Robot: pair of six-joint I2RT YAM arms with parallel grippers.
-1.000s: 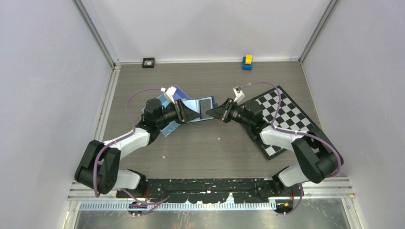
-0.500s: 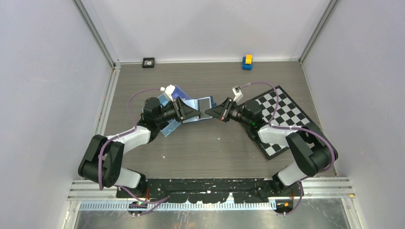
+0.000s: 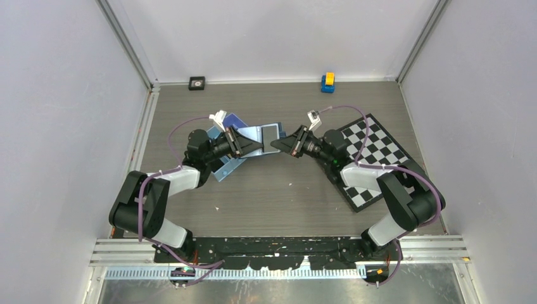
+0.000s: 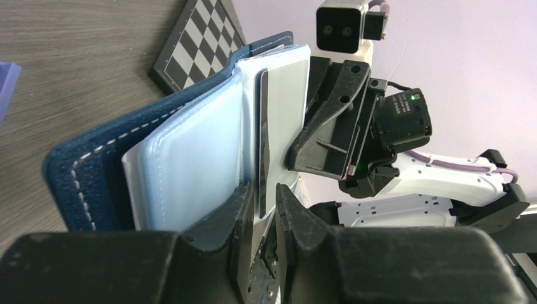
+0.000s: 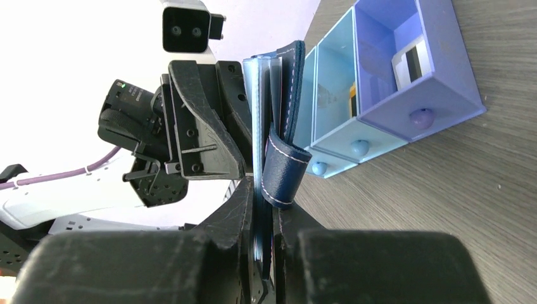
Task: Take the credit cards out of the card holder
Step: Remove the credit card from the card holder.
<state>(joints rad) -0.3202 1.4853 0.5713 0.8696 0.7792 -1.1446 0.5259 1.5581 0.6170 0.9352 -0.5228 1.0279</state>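
The navy card holder (image 3: 271, 133) hangs open above the table between my two grippers. My right gripper (image 5: 265, 197) is shut on its navy cover (image 5: 290, 76) beside the strap (image 5: 282, 172). In the left wrist view the card holder (image 4: 95, 166) shows its light blue sleeves (image 4: 190, 164), and a pale credit card (image 4: 285, 95) with a dark stripe sticks out of them. My left gripper (image 4: 265, 193) has its jaws a narrow gap apart around that card's lower edge, with space still showing on one side. Seen from the top, the left gripper (image 3: 256, 147) faces the right gripper (image 3: 276, 145).
A light blue and purple three-compartment tray (image 5: 380, 95) lies under my left arm, also seen as the tray (image 3: 223, 168); a white card (image 5: 410, 60) lies in its purple bin. A chessboard (image 3: 373, 152) is at the right. A yellow-and-blue toy (image 3: 327, 82) and a small black object (image 3: 197, 82) sit at the back edge.
Both grippers and the card holder shifted slightly toward the far side. The left jaws widened, then narrowed around the card. The right grip is unchanged.
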